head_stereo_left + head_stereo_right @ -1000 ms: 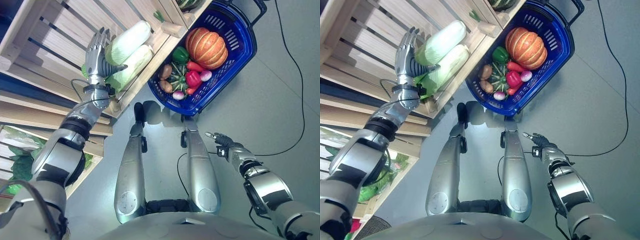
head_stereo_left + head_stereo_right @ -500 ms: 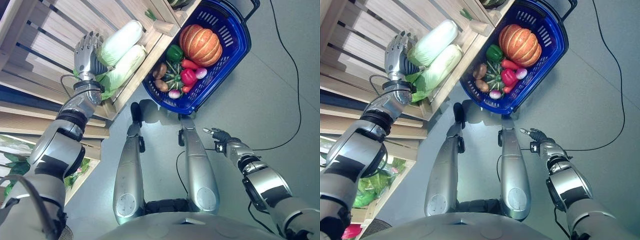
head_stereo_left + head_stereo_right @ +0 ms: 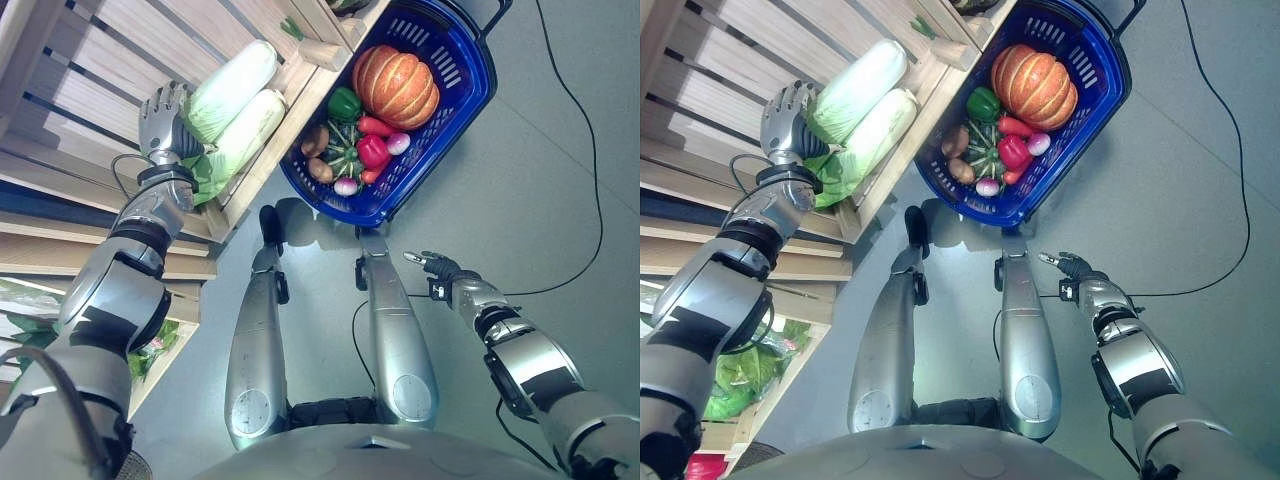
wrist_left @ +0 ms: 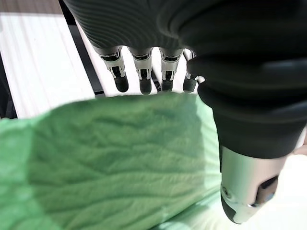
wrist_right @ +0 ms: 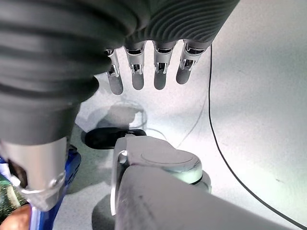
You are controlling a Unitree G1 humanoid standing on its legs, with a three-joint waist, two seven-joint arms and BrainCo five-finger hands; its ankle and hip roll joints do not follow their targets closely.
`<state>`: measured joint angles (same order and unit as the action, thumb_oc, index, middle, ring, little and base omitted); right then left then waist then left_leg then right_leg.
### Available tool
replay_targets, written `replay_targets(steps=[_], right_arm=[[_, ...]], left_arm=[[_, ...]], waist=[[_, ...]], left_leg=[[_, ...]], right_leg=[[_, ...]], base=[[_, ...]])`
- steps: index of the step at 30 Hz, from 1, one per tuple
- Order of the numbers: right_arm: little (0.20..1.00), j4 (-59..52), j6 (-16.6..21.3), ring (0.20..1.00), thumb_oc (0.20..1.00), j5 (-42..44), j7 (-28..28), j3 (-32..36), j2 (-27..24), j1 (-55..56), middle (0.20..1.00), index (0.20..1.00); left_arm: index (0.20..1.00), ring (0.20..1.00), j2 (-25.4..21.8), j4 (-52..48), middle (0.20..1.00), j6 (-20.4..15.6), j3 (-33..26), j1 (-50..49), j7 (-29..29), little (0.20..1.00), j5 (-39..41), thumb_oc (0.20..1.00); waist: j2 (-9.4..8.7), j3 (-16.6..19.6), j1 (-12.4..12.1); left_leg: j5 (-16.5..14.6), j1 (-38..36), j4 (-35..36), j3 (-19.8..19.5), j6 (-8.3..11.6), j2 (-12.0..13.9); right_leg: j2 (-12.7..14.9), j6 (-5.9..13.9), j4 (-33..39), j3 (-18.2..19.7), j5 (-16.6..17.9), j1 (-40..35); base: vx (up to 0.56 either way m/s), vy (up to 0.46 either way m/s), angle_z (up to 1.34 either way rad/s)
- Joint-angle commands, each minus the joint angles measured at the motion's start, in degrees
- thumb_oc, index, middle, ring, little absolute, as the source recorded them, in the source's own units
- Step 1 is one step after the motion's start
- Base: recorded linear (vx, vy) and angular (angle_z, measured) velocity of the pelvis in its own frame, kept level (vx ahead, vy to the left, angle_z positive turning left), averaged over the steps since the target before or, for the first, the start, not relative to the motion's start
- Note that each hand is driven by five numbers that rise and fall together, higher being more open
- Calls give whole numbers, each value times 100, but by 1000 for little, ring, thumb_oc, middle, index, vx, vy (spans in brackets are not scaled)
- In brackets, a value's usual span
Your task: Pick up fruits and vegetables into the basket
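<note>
Two cabbages lie in the wooden crate (image 3: pixel 90 70) beside the full basket (image 3: pixel 455 95), left robot hand (image 3: pixel 160 118) loosely spread over one.

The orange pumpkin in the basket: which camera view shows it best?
The left eye view: the whole orange pumpkin lies unobstructed at the far end of the blue basket. The right eye view shows nearly the same. The right wrist view catches a blue sliver of the basket; the left wrist view shows cabbage leaf.

Silver-grey arms, dark ribbed wrist covers, silver dark-tipped fingers (image 5: pixel 137 72).
</note>
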<state>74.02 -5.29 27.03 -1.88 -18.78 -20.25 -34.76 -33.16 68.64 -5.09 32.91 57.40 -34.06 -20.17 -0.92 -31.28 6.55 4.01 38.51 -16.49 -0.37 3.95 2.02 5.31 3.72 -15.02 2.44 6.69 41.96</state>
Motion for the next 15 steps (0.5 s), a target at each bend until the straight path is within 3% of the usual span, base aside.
replay_targets(steps=[1,15], right_arm=[[1000,-15,-104,1000,1000,166,-30,-147,-229,259,1000,1000],[1000,18,-133,1000,1000,147,-59,-222,-234,179,1000,1000]], left_arm=[[1000,1000,-136,192,1000,95,-167,87,-42,1000,56,1000],[1000,1000,-135,564,1000,158,-98,326,467,1000,305,1000]], waist=[[-66,149,-70],[-114,149,-23]], left_leg=[[-303,258,-544,-96,-101,-105],[-297,366,-599,-80,-100,-83]], right_leg=[[-197,-181,-660,-104,-547,-72],[-238,-178,-746,-95,-569,48]], base=[[0,0,0],[0,0,0]])
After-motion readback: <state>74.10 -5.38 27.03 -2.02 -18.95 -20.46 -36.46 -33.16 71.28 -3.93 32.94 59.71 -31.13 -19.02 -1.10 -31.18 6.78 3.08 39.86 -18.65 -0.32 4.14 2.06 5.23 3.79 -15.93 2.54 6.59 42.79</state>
